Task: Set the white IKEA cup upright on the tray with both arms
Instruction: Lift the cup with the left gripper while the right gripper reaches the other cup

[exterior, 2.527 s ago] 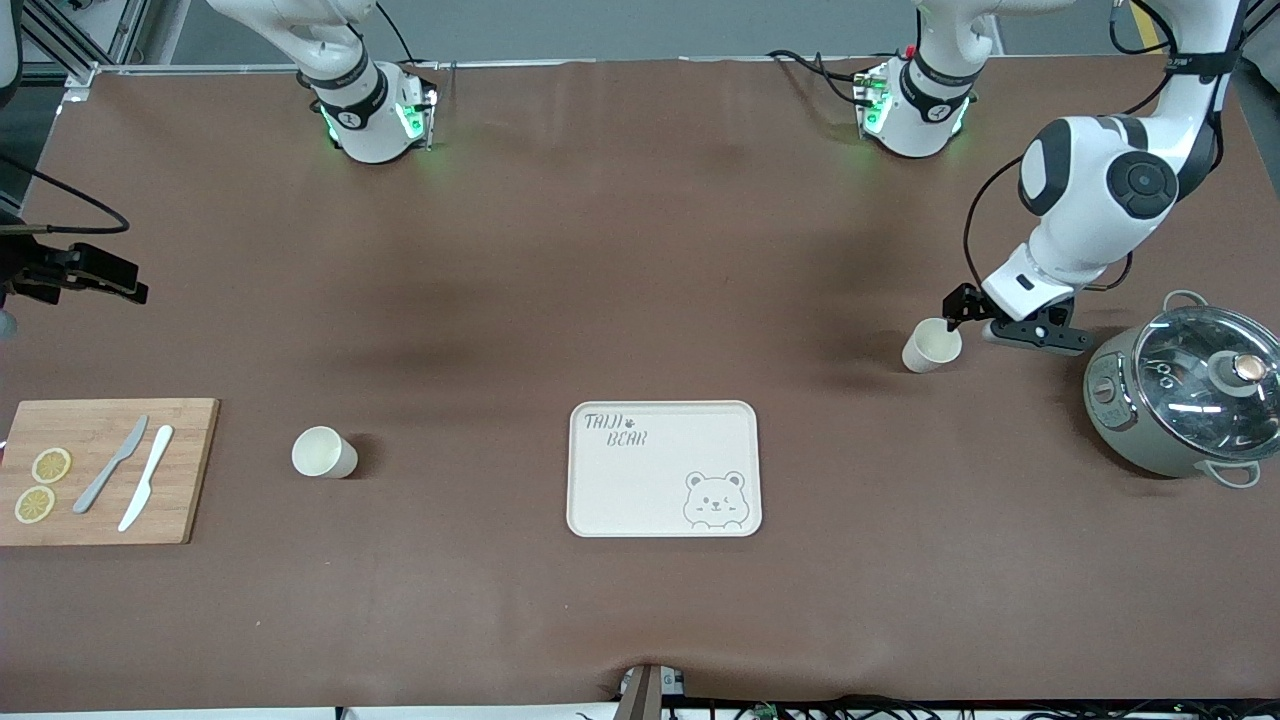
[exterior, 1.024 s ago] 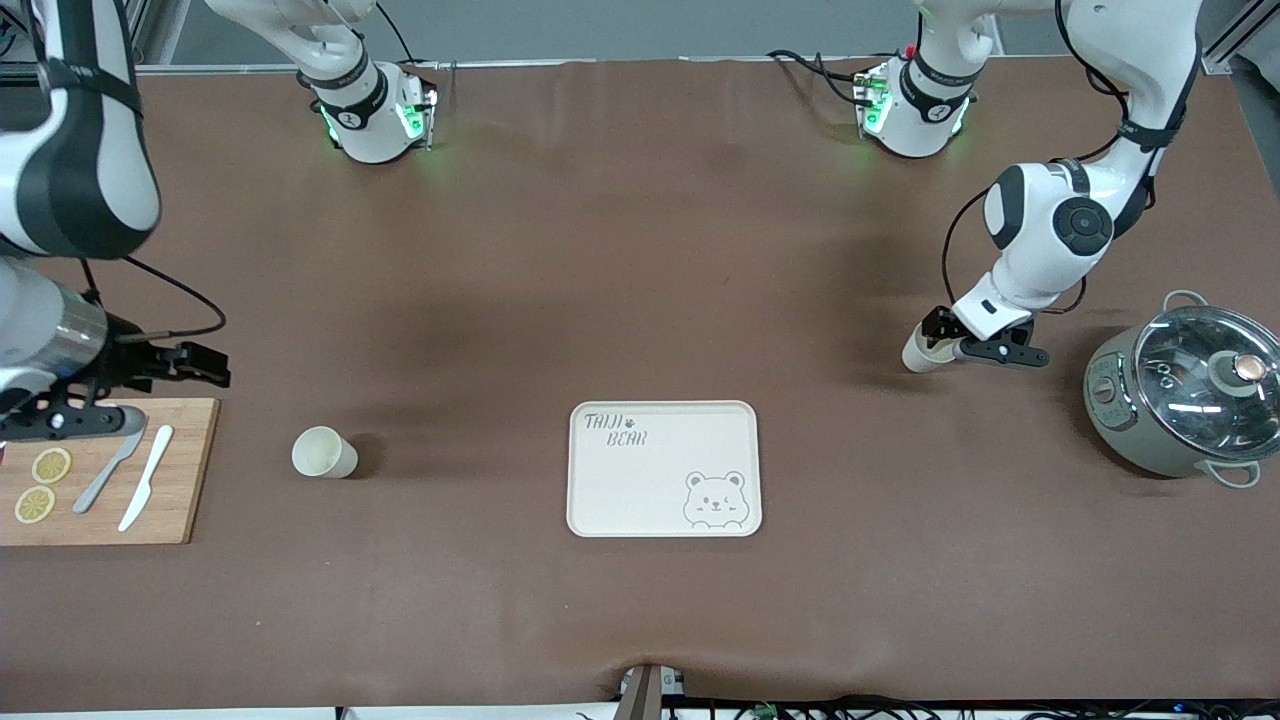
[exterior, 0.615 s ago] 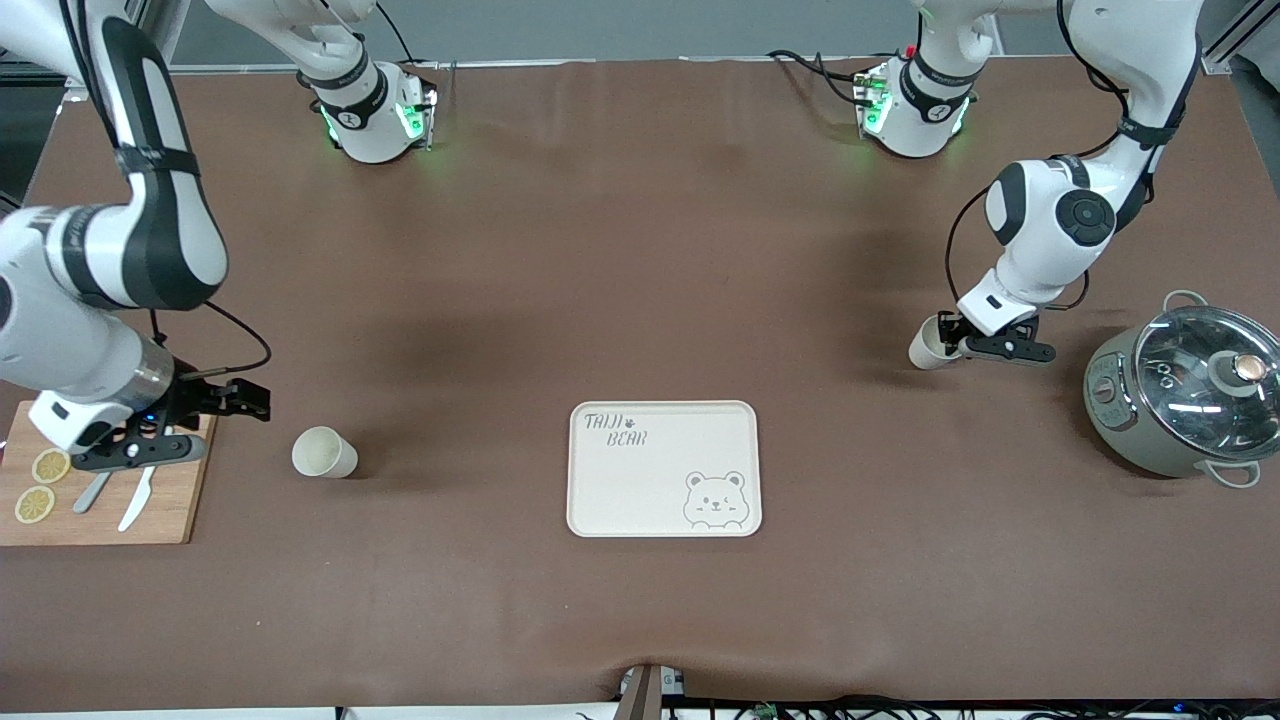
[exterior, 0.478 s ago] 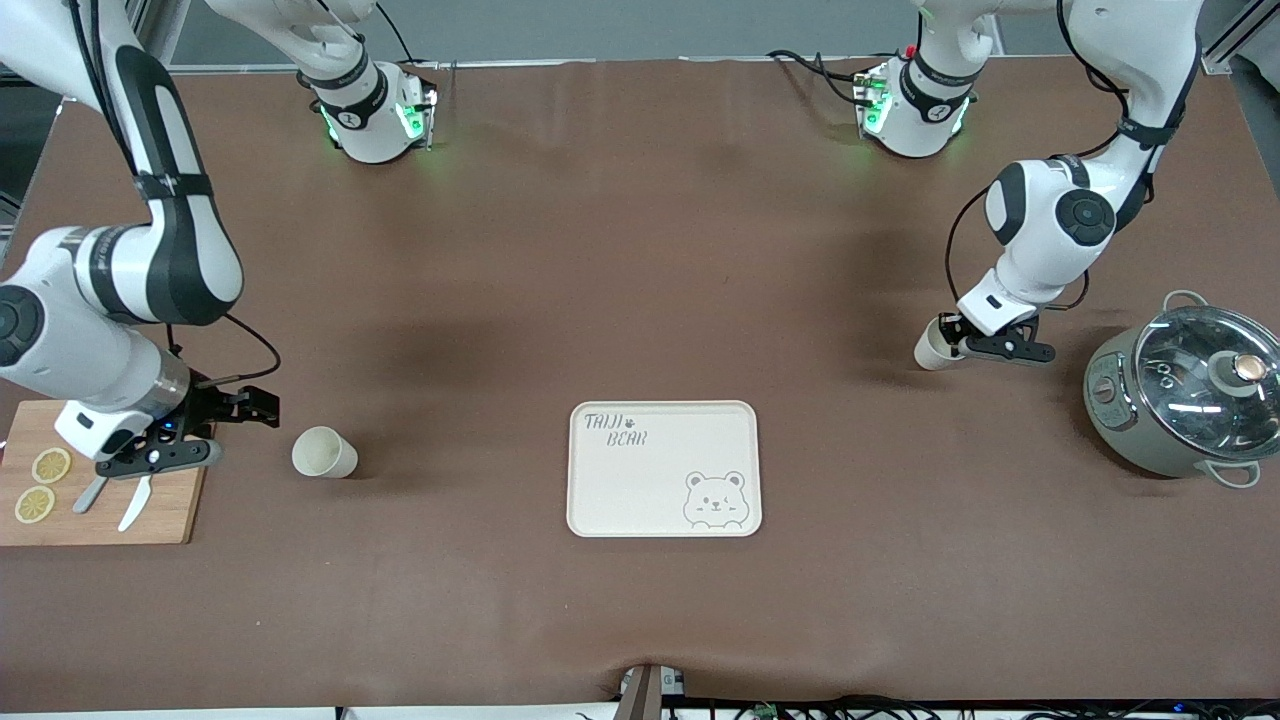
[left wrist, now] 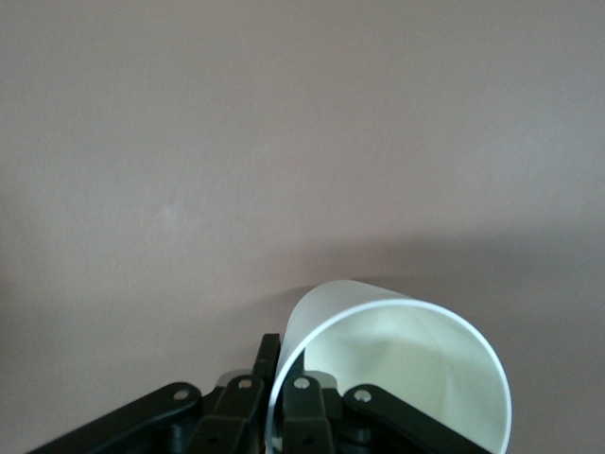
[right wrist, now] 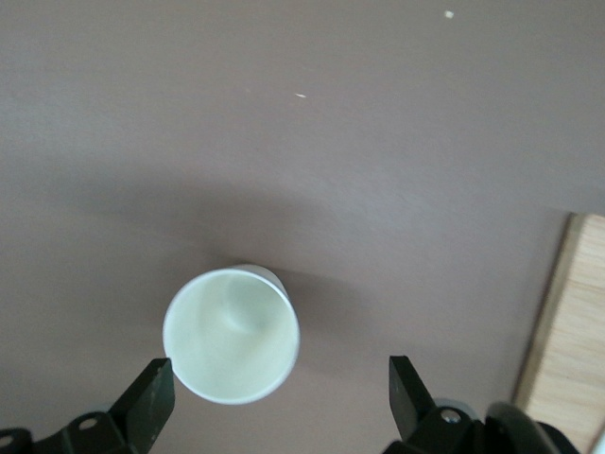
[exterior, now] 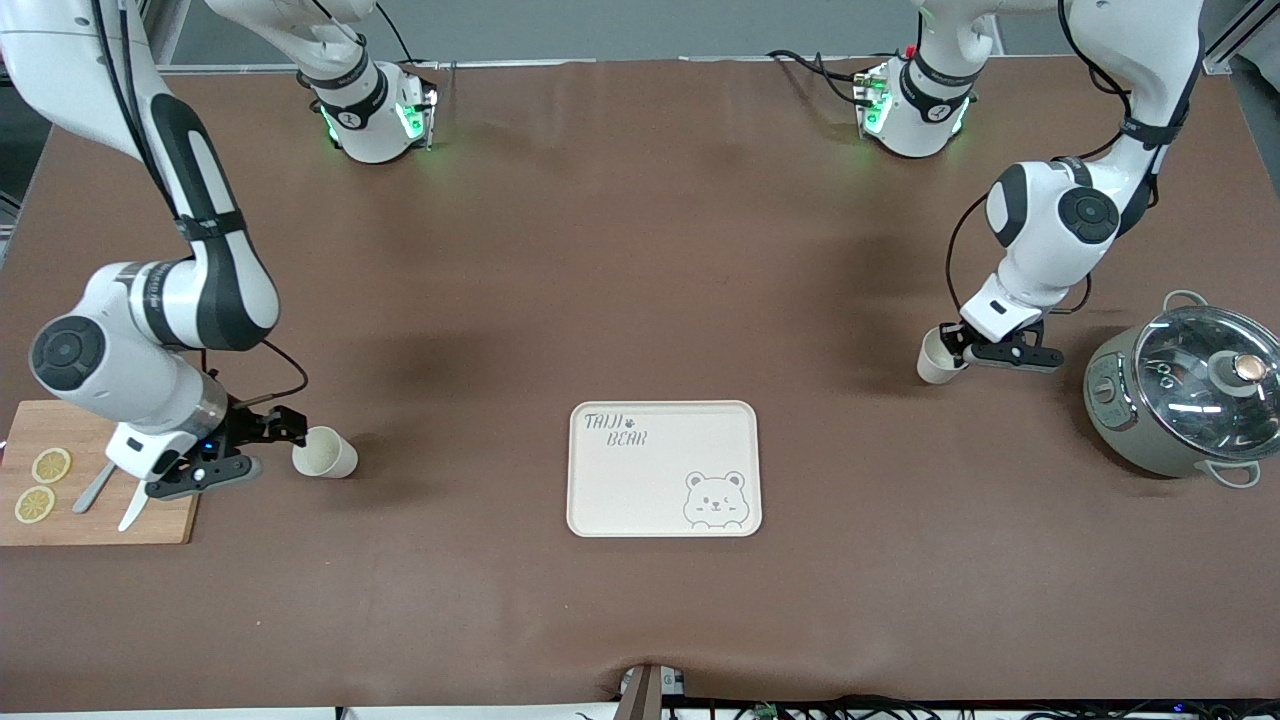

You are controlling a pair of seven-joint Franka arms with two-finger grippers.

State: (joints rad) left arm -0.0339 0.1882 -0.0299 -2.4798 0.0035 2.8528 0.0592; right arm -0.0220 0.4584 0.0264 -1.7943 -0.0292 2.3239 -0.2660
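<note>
Two white cups stand on the brown table. One cup (exterior: 323,452) is upright between the cutting board and the cream bear tray (exterior: 640,490). My right gripper (exterior: 288,427) is open beside it; in the right wrist view the cup (right wrist: 232,333) sits just ahead of the gripper (right wrist: 279,392), close to one finger (right wrist: 151,397). My left gripper (exterior: 950,342) is shut on the rim of the other cup (exterior: 935,358), toward the left arm's end. In the left wrist view the fingers (left wrist: 302,392) pinch the cup's wall (left wrist: 406,369).
A wooden cutting board (exterior: 50,525) with lemon slices (exterior: 50,465) and two knives (exterior: 95,490) lies under the right arm's wrist. A grey-green pot with a glass lid (exterior: 1185,390) stands close to the left gripper.
My right arm has swung in over the cutting board to the cup beside it. My left gripper has closed on the other cup's rim and shifted it slightly.
</note>
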